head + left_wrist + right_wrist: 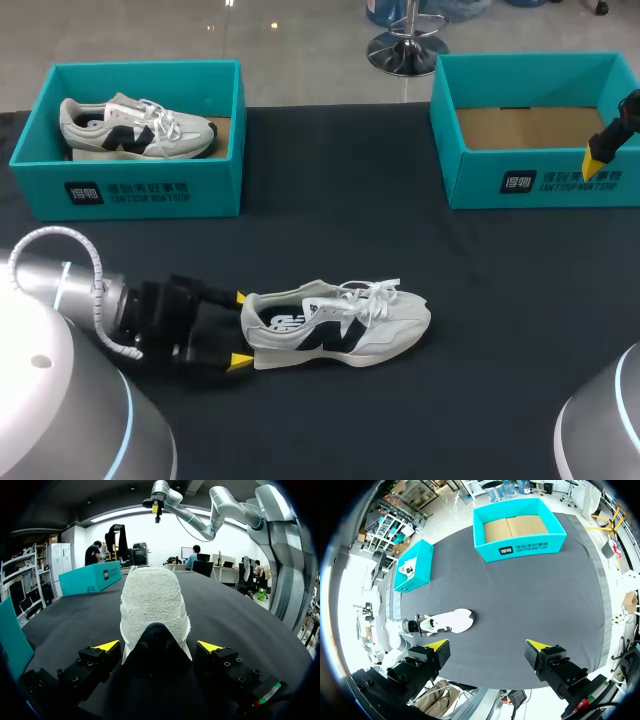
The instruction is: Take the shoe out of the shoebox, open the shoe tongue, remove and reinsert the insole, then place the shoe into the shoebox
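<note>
Now two shoes, two shoeboxes: one shoe on the surface, heel between fingers of the spread left gripper, second shoe inside the left shoebox, right gripper spread high above the bare cloth.

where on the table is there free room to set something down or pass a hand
Bare cloth lies between the left shoebox and the right shoebox, and right of the loose shoe. The right shoebox is empty too. Crowded at the shoe's heel, where the left gripper straddles it.
</note>
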You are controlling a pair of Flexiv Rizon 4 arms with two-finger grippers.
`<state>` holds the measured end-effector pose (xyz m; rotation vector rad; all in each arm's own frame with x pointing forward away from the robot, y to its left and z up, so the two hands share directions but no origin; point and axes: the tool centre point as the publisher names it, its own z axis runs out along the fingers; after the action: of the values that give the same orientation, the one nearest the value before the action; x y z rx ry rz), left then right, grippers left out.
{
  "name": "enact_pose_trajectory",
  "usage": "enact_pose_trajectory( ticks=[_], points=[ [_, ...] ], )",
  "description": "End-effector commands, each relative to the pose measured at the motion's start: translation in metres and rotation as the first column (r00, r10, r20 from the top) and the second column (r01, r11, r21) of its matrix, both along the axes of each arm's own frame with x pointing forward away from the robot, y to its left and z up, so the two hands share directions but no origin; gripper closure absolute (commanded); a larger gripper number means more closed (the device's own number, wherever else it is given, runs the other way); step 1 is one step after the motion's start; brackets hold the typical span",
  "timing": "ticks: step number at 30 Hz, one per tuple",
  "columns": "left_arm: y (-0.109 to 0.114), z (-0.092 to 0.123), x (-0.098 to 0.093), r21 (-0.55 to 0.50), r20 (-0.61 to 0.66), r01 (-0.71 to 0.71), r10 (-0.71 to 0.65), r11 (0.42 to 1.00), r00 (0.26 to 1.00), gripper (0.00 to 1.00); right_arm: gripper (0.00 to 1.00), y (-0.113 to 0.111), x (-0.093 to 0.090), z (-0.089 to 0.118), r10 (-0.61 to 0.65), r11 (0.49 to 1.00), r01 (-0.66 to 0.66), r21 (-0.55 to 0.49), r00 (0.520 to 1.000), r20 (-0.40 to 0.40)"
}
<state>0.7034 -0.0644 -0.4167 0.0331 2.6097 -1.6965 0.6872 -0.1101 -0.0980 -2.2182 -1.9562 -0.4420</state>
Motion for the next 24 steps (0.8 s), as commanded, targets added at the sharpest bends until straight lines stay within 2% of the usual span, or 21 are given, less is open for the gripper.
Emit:
enact_pose_trajectory(
  ticks=[1,8,9,10,13,19,21,24],
  points=[
    [-0.004,-0.003,-0.001,0.007,-0.005,-0.007,0.007,1.0,1.0,0.0,0.0,0.001,0.003,0.001,0.001,1.0,-0.001,-0.002,1.0,-0.007],
    [-0.006,-0.009,0.003,0.023,-0.022,-0.018,0.019,1.0,1.0,0.0,0.0,0.001,0.003,0.001,0.001,1.0,-0.001,-0.002,1.0,-0.007],
    [-0.006,-0.009,0.003,0.022,-0.023,-0.02,0.02,1.0,1.0,0.19,0.0,0.001,0.003,0.001,0.001,1.0,-0.001,-0.002,1.0,-0.007],
    [-0.006,-0.01,0.003,0.023,-0.024,-0.022,0.022,1.0,0.999,0.54,0.0,0.001,0.003,0.001,0.001,1.0,-0.001,-0.002,1.0,-0.007],
    [-0.007,-0.01,0.005,0.026,-0.026,-0.03,0.031,0.999,0.999,0.89,0.0,0.001,0.003,0.001,0.001,1.0,-0.001,-0.002,1.0,-0.007],
    [-0.009,-0.011,0.009,0.04,-0.014,-0.027,0.028,0.999,1.0,0.89,0.0,0.001,0.003,0.001,0.001,1.0,-0.001,-0.002,1.0,-0.007],
    [-0.009,-0.01,0.01,0.047,-0.006,-0.022,0.022,0.999,1.0,0.82,0.0,0.001,0.003,0.001,0.001,1.0,-0.001,-0.002,1.0,-0.007],
    [-0.01,-0.01,0.013,0.056,0.009,-0.015,0.014,0.998,1.0,0.77,0.0,0.001,0.003,0.001,0.001,1.0,-0.001,-0.002,1.0,-0.007]
  ],
)
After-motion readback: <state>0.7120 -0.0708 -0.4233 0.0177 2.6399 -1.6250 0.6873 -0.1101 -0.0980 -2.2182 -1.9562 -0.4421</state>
